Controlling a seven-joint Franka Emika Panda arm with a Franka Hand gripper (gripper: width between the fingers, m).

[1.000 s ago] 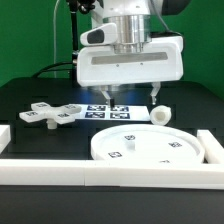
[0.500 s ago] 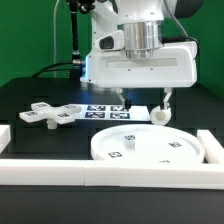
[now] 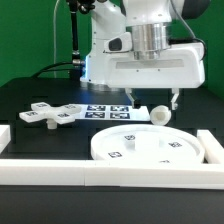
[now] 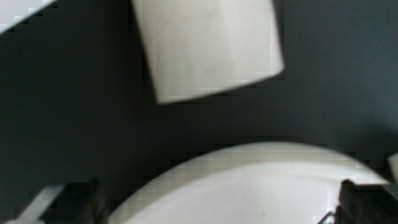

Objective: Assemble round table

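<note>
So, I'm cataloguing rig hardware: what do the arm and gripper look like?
The gripper has a wide, boxy white body with two thin light-grey fingers below. Above it sits a silver-grey cylindrical wrist section; the arm is white with dark joints.

Gripper (image 3: 153,99) farther toward the exterior view's right

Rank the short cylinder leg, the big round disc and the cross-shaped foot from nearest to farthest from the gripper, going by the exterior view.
1. Cylinder leg: lies on the table just under the open gripper.
2. Round disc: lower in the picture, in front of the leg.
3. Cross-shaped foot: well off toward the exterior view's left.
</note>
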